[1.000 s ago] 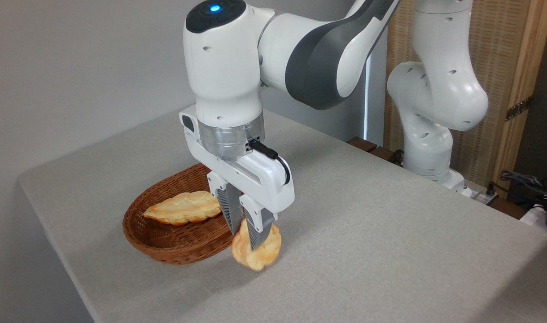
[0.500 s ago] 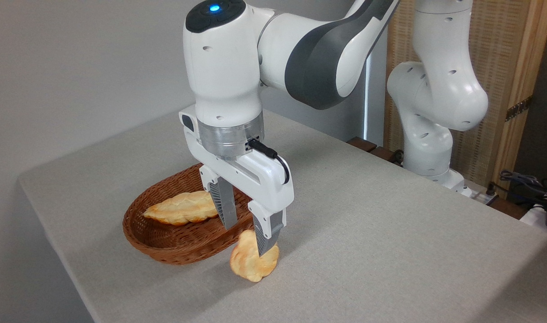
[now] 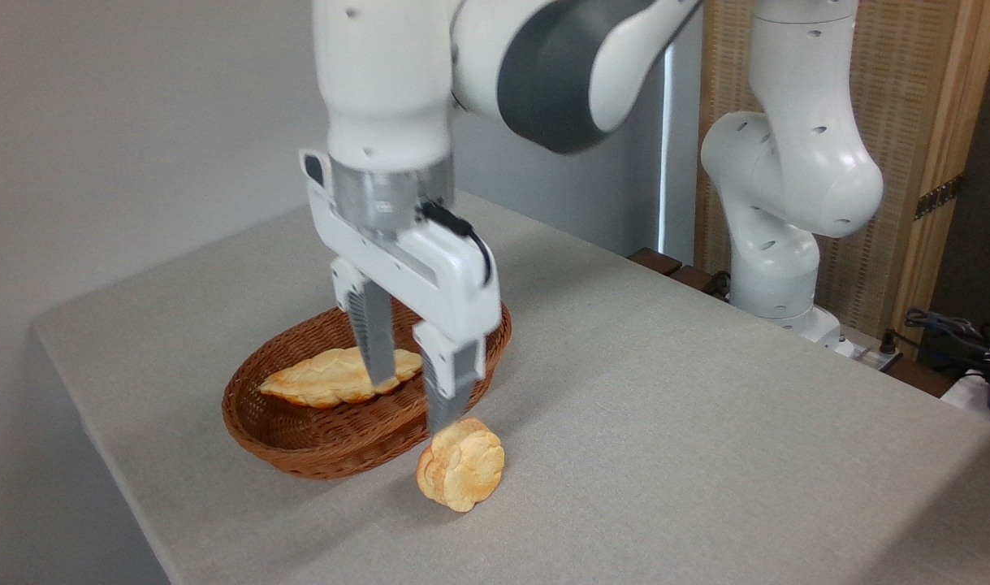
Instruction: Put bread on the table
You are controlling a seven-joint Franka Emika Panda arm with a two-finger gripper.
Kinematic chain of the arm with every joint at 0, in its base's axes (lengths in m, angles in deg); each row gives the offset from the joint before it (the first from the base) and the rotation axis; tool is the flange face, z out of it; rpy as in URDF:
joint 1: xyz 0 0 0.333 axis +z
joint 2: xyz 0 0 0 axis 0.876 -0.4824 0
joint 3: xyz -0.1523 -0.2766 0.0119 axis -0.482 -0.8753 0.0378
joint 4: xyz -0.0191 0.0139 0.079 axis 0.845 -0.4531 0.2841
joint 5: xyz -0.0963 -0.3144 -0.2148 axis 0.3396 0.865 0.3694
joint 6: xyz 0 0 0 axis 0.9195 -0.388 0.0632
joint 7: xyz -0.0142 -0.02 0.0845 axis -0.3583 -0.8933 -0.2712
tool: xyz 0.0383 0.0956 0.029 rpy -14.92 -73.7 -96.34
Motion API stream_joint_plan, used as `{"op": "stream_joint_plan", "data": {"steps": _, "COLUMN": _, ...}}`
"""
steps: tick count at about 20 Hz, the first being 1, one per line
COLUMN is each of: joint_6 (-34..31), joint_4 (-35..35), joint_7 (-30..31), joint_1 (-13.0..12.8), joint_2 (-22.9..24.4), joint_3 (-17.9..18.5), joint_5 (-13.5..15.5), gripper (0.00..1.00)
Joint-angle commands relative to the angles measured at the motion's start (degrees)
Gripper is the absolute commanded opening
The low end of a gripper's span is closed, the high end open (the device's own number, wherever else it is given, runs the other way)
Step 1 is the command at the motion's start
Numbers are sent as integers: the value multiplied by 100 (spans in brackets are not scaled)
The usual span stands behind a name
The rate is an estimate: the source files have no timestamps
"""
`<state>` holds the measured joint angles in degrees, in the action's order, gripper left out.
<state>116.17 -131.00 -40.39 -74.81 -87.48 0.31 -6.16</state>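
Bread (image 3: 460,465) sits on the table (image 3: 665,422), propped on edge just beside the wicker basket (image 3: 300,439), outside its rim. Our gripper (image 3: 413,402) hangs above it, fingers spread wide, gripping nothing. We judge the placing done; only clearing the arm remains. A braided loaf (image 3: 332,378) lies in the basket.

Grey table (image 3: 665,422), wicker basket (image 3: 316,447), bread (image 3: 462,467)
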Motion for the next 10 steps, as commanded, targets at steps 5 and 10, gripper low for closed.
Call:
{"op": "stream_joint_plan", "data": {"steps": 5, "joint_6": -18, "joint_4": 290, "joint_7": 47, "joint_1": -32, "joint_2": 9, "joint_3": -645, "joint_5": -45, "gripper": 100}}
{"op": "stream_joint_plan", "data": {"steps": 10, "joint_6": -35, "joint_4": 281, "joint_7": 494, "joint_1": -32, "joint_2": 0, "joint_3": -663, "joint_5": -53, "gripper": 100}}
